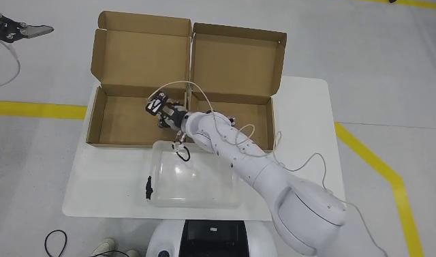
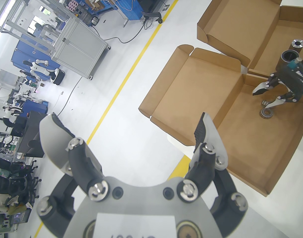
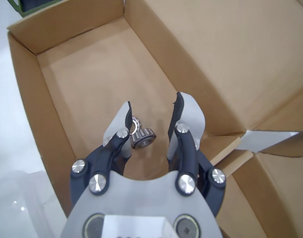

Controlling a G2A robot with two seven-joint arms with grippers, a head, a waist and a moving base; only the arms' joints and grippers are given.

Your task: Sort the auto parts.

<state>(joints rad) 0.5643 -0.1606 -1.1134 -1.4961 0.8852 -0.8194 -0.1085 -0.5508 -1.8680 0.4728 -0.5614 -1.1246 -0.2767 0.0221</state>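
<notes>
Workshop hall with yellow floor lines (image 2: pixel 127 75), blue cabinets (image 2: pixel 21 51).

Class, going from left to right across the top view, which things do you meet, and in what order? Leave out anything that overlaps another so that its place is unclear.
Left end effector → left cardboard box → right cardboard box.
</notes>
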